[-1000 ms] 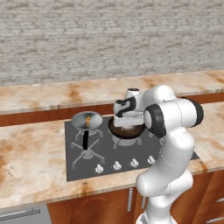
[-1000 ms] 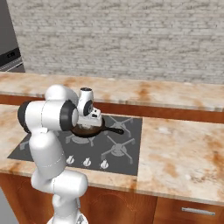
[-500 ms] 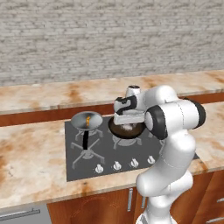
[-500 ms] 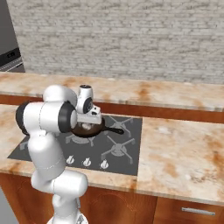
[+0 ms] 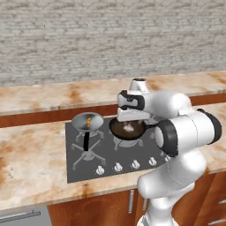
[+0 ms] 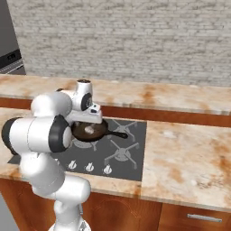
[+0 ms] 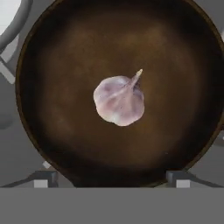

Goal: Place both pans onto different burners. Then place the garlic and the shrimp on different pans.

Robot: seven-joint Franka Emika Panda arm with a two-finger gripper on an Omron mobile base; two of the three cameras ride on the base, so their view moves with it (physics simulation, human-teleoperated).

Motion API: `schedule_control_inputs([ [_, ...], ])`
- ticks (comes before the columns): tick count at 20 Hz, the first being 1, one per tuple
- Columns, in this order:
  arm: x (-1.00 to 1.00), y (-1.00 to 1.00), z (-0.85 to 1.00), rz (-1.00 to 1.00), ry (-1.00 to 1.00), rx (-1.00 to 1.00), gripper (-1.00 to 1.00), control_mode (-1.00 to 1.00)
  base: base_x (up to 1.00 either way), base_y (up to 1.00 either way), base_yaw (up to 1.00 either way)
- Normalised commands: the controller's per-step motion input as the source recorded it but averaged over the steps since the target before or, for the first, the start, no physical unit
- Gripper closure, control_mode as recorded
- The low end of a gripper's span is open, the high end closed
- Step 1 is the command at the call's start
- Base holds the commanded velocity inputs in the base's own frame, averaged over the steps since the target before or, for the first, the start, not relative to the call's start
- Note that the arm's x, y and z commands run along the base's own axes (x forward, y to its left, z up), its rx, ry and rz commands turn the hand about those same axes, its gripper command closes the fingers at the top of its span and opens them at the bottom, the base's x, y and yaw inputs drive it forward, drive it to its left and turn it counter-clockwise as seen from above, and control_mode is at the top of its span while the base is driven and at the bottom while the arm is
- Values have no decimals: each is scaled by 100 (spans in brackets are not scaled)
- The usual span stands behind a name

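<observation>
- Garlic (image 7: 119,100) lay alone near the middle of the dark pan (image 7: 57,109), its pointed tip slanting off to one side, with nothing touching it.
- That dark pan (image 5: 128,129) sat on a burner (image 5: 132,142) near the middle of the cooktop (image 5: 79,170), its black handle reaching toward the right.
- The steel pan (image 5: 87,122) sat on the burner to its left, handle pointing at the knobs, with the small orange shrimp (image 5: 89,120) inside.
- The gripper (image 5: 129,118) hung straight above the dark pan, grasping nothing; the hand view looked down on the bulb, and I cannot tell how wide the jaws stood.
- Marbled counter (image 6: 189,153) ran on both sides of the cooktop.
</observation>
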Motion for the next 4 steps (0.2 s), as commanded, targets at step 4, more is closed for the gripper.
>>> schedule_control_inputs([
  [4, -84, 0, 37, 0, -6, 0, -100, -100, 0, 0, 0],
])
